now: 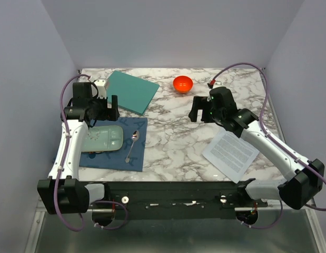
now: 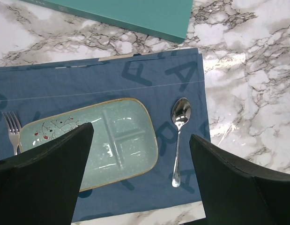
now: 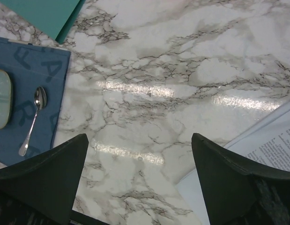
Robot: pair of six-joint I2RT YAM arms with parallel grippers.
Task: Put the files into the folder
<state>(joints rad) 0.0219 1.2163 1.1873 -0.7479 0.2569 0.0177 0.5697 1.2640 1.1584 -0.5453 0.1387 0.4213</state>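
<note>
**Both hands empty, centre lane open**

Left hand (image 1: 106,110) and right hand (image 1: 201,110) hover with fingers wide apart. Files (image 1: 230,154) lie at 4 o'clock near the tabletop's (image 1: 173,137) right edge: white sheets, dense black print. Folder (image 1: 132,90) lies at 11 o'clock, flat, teal, just beside the blue mat (image 1: 136,153). Open marble lies between them.
</note>
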